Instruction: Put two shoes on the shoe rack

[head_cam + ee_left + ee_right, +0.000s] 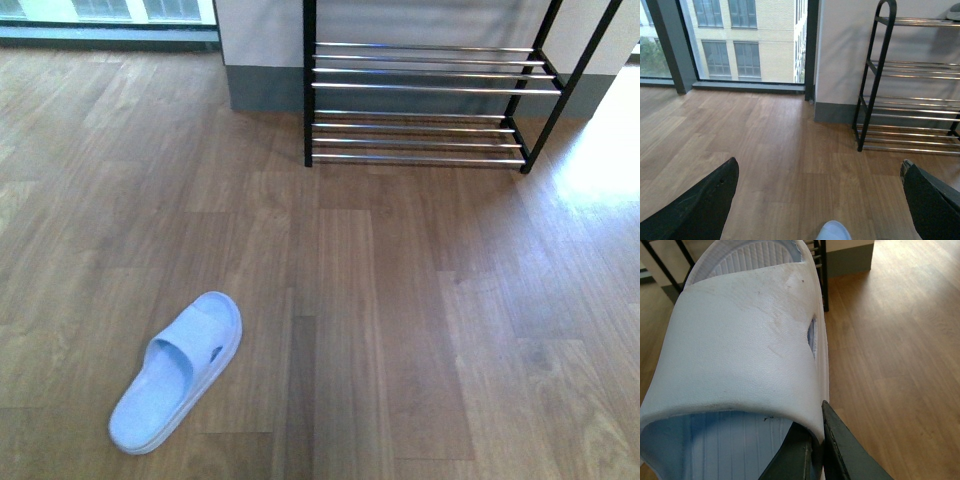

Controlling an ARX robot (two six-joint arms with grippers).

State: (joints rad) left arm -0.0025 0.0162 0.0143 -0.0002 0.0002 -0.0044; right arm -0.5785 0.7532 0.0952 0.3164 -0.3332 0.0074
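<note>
Before the shoe rack [430, 88], the right gripper [812, 442] clamped one slide sandal [740, 340] by its strap, long axis pointing at it; the left gripper [815, 200] gaped empty.

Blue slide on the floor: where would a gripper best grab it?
Probably the slide's arched strap, from above on the heel side: it stands off the footbed, open toward the robot, so one finger can slip under.
</note>
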